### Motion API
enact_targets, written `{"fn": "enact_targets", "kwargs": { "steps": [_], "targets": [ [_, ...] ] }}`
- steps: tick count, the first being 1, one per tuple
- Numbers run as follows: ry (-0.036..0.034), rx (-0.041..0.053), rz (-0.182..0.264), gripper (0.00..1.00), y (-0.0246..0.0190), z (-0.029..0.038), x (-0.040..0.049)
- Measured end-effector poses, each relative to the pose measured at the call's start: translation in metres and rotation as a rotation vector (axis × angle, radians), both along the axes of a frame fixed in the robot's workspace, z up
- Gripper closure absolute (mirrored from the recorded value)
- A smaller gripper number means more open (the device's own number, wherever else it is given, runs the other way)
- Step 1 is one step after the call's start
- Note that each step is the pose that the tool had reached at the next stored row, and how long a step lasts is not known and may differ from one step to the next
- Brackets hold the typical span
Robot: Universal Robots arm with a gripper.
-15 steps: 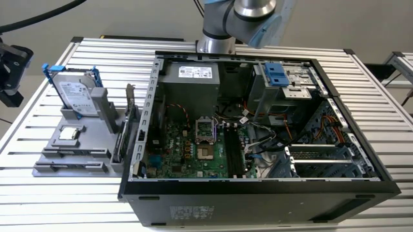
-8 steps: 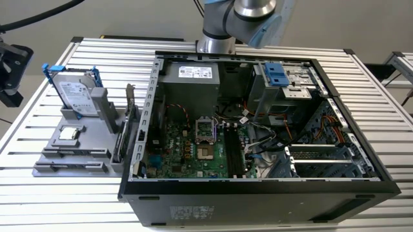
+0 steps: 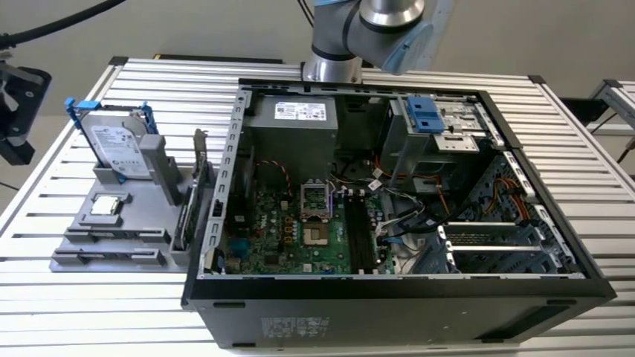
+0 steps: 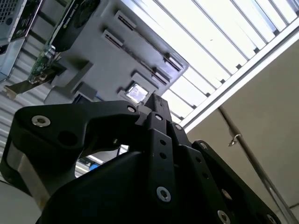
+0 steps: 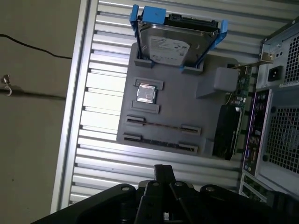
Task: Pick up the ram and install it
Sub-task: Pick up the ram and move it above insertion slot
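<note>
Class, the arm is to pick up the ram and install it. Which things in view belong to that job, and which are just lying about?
Belong to the job: ram in the grey holder; gripper; memory slots in the open computer case.
Lying about: hard drive; processor chip; expansion card.

table (image 3: pixel 79 297): computer case (image 3: pixel 397 312) at exterior view's right, holder (image 3: pixel 149 201) just beside it at left | holder: hard drive (image 3: pixel 117 145) upright at far end, processor chip (image 3: pixel 107 208) before it, ram (image 5: pixel 161 125) slotted before chip | expansion card (image 3: pixel 201 178): upright between holder and case
</note>
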State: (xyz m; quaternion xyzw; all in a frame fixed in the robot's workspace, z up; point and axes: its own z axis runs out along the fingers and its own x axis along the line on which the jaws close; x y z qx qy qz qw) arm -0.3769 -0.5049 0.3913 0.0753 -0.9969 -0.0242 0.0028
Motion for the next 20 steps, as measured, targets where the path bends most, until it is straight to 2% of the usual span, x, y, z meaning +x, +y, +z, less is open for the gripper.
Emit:
{"fn": "enact_targets", "kwargs": {
  "steps": [4,6,20],
  "targets": [
    [0.0,0.0,0.039,1.0,0.0,0.0,0.0],
    [0.0001,0.0,0.085,1.0,0.0,-0.0001,0.0],
    [0.0001,0.0,0.241,1.0,0.0,-0.0004,0.0]
  ]
}}
